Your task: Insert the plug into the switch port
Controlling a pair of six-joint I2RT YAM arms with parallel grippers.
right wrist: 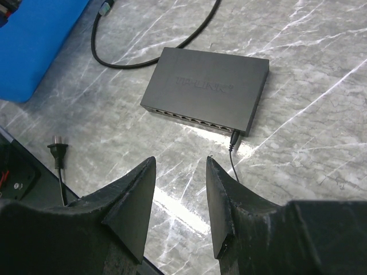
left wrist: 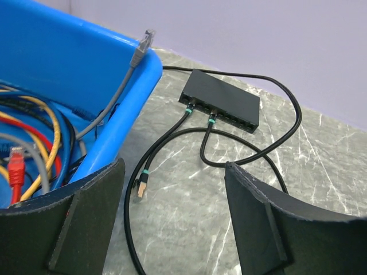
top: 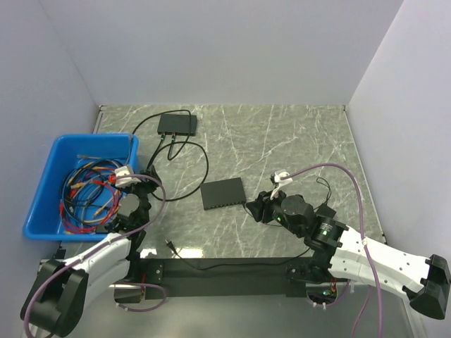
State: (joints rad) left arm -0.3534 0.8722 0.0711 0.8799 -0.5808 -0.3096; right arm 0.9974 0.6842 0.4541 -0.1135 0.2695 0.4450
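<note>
Plug (right wrist: 233, 139) sits at the end port (right wrist: 237, 132) of the TP-Link switch (right wrist: 206, 86), depth unclear; its cable (right wrist: 231, 163) trails beneath the empty, parted right claw (right wrist: 180, 163), which could snag it loose; left claw (left wrist: 174, 172) gapes wide

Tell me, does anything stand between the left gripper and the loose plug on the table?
Nothing visible does. The plug lies on the table just ahead of the open left gripper, beside the blue bin.
</note>
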